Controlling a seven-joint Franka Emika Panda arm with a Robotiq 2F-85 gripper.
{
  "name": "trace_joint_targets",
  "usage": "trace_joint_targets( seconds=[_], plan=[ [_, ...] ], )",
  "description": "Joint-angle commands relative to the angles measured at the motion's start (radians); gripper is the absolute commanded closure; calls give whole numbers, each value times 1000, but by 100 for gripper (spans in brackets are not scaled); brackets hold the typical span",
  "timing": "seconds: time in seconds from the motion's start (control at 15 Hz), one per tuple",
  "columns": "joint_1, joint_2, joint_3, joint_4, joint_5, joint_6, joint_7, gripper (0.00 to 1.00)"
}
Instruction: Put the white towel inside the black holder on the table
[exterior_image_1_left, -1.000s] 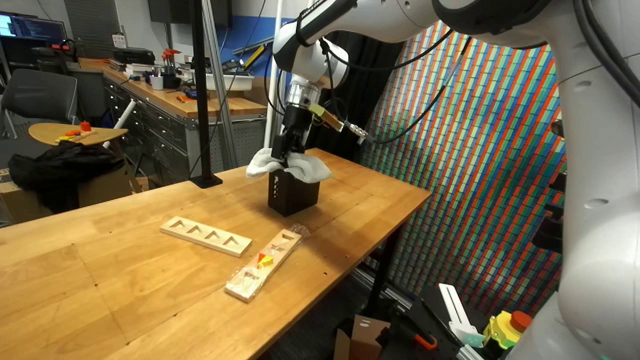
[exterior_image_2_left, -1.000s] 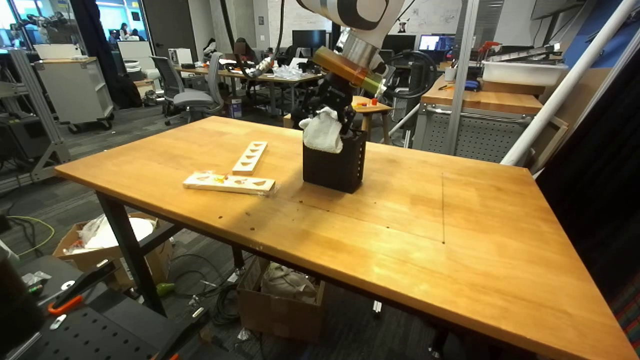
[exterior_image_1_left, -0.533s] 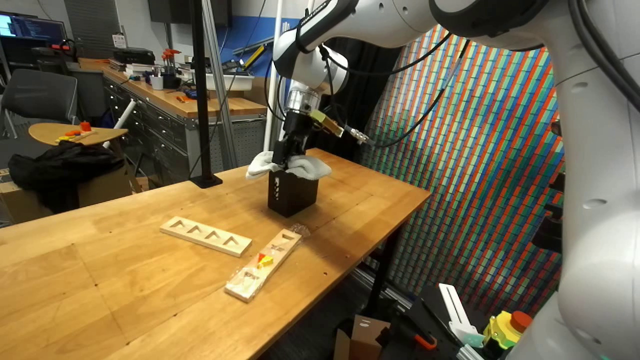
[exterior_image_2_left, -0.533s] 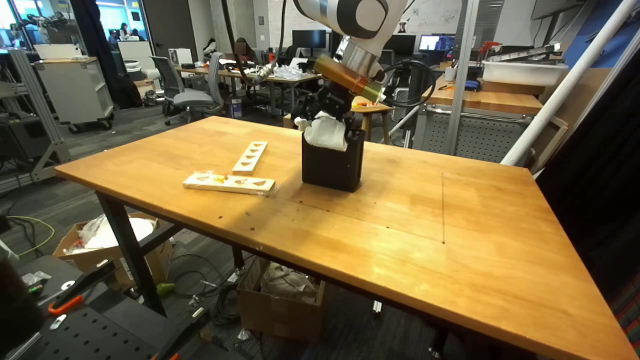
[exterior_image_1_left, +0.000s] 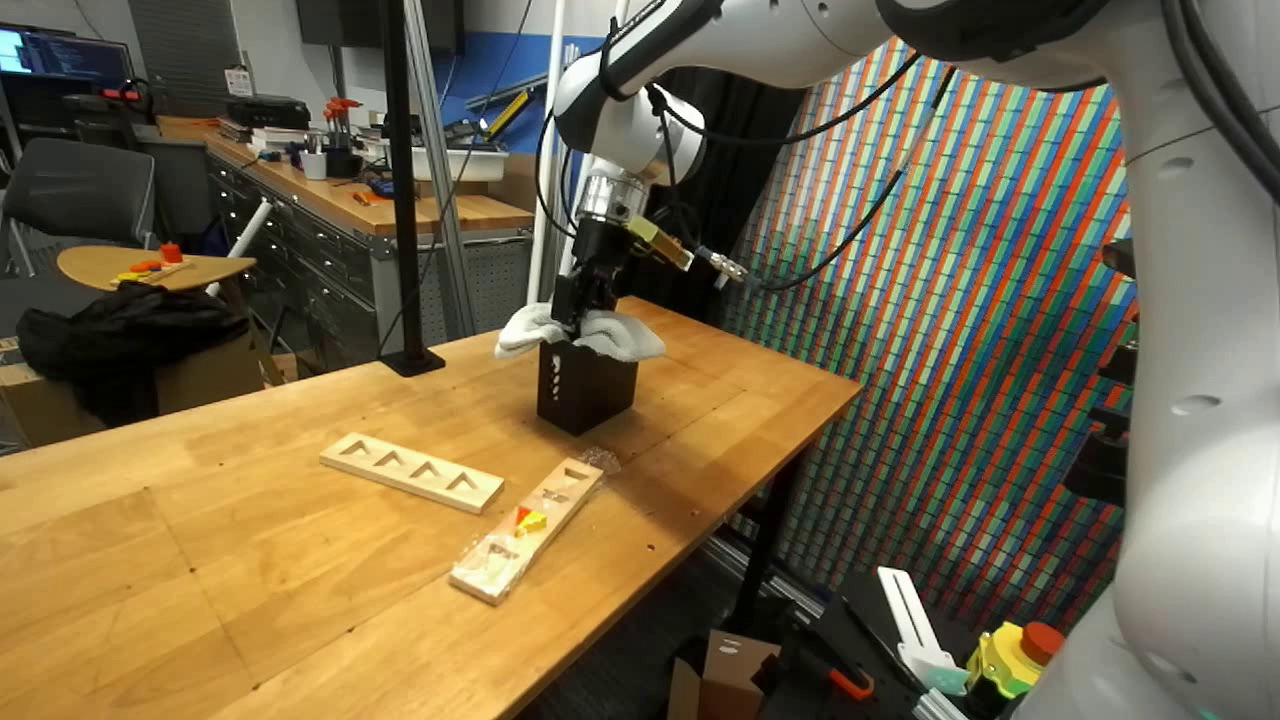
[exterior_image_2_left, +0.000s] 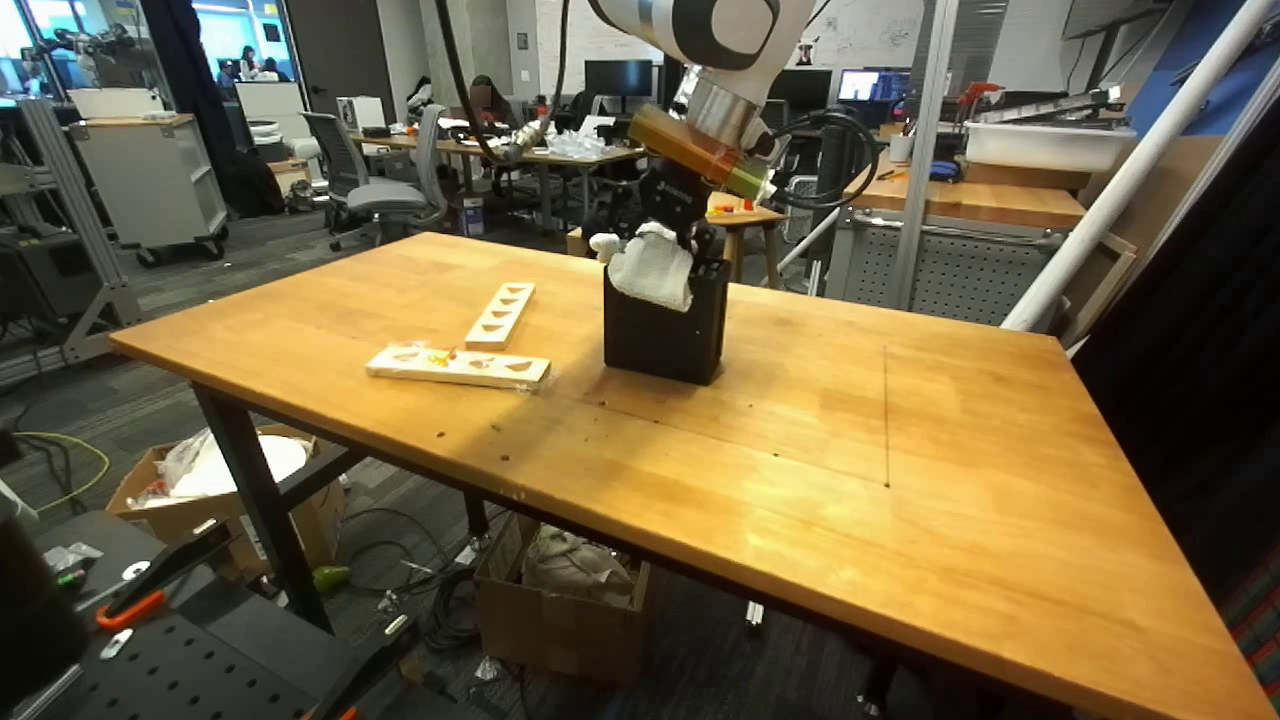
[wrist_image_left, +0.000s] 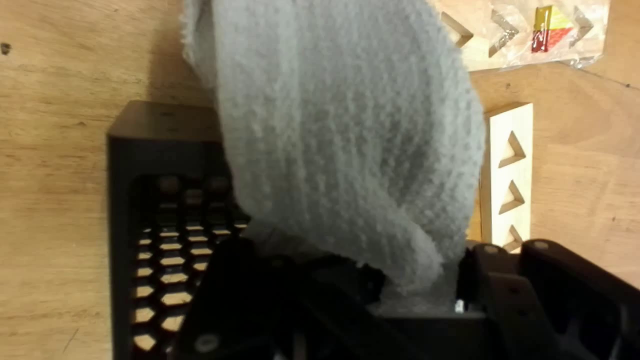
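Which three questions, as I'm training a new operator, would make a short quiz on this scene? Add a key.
1. True or false: part of the white towel hangs outside the black holder.
2. How many wooden strips lie on the table? A) one B) two C) three
3. Fill in: in the wrist view, the small pieces on the wrapped strip are red and ____.

Key: 1. True. 2. B. 3. Yellow.
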Motion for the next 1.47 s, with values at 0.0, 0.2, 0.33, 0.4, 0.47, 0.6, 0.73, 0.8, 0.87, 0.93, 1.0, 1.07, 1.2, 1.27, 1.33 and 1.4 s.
trace_joint_targets(
  seconds=[0.0,0.2,0.33,0.4,0.47,0.6,0.73,0.8,0.87,0.93,1.0,1.07,1.2,1.27,1.33,1.4],
  plan=[
    [-4,-74,-3,-67,5,33,-19,60],
    [1,-107,-9,-80,-2,36,-14,35],
    [6,-130,-13,-88,-8,32,-10,22],
    [8,-140,-14,-93,-12,31,-8,13],
    [10,-150,-17,-96,-17,29,-5,7],
    [13,-171,-21,-102,-29,23,1,0],
    [17,-191,-27,-106,-46,18,10,0],
    [19,-203,-30,-106,-57,14,15,0],
    [21,-214,-32,-106,-69,14,20,3],
    [24,-224,-34,-103,-80,15,26,25],
    [29,-234,-36,-99,-92,14,35,25],
    [32,-242,-36,-93,-101,13,42,33],
    [43,-254,-34,-74,-124,9,54,51],
    [50,-258,-32,-64,-133,7,58,57],
    [56,-261,-31,-57,-141,7,61,64],
    [62,-263,-30,-52,-145,4,62,73]
  ],
)
